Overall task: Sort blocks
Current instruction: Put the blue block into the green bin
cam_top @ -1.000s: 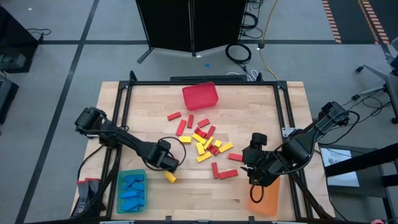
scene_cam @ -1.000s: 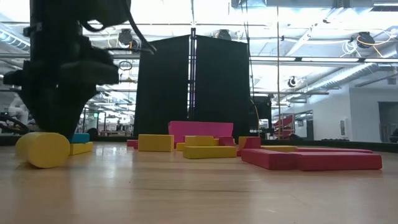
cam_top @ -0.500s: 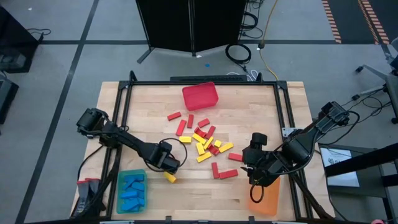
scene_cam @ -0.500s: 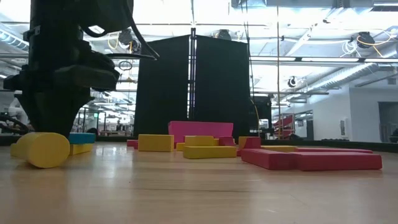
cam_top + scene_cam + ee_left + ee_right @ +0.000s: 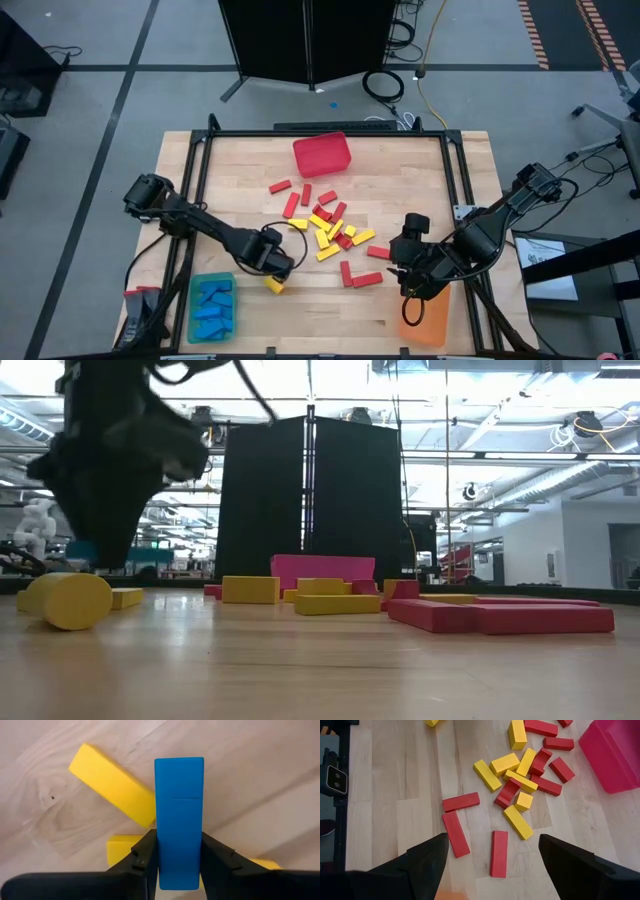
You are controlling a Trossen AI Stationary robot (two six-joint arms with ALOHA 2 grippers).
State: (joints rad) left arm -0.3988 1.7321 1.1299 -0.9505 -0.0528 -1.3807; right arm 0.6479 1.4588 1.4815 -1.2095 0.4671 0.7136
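My left gripper (image 5: 272,258) (image 5: 179,865) hangs above the table's near left part, shut on a blue block (image 5: 179,815) (image 5: 100,550). Under it, three yellow blocks (image 5: 112,785) (image 5: 122,851) lie flat on the wood. Loose red and yellow blocks (image 5: 325,225) (image 5: 520,775) lie in a heap at the table's middle. My right gripper (image 5: 410,270) (image 5: 495,865) hovers open, above the heap's near right side, with nothing between its fingers. My left gripper pinches the blue block's two long sides (image 5: 160,855) between its two fingers (image 5: 145,857), near one end of the block. The fingers point down from above and lie across the block. The block is lifted clear of the table and of the yellow blocks.
A teal bin (image 5: 192,300) holding blue blocks stands at the near left corner. A red bin (image 5: 322,154) is at the far middle and an orange bin (image 5: 425,320) at the near right. A yellow block (image 5: 273,286) lies by the left gripper.
My left gripper has risen with the blue block. The block rested among the yellow blocks on the table a second ago and now hangs clear above them. The yellow blocks have stayed where they were.
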